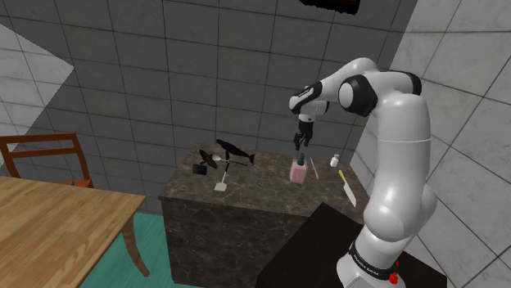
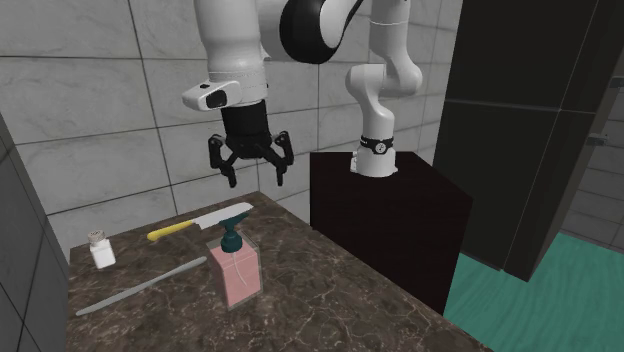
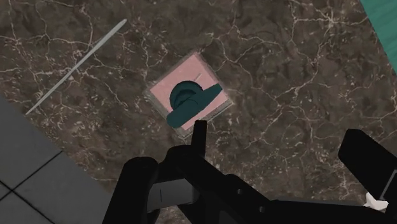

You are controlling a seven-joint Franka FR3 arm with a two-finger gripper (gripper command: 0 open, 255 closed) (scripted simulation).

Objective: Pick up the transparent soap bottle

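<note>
Just below the spread pincer [image 2: 254, 178] stands the soap bottle [image 2: 236, 272].

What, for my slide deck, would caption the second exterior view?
Open black gripper hovers above the clear, pink-filled soap bottle on a dark marble counter.

Open air separates the spread pincer [image 2: 250, 168] from the soap bottle [image 2: 236, 272] below, and bare bench [image 2: 340, 300] lies to the bottle's right in the second exterior view, while a knife [image 2: 200, 222] behind and a grey rod [image 2: 140, 286] at left crowd it.
</note>
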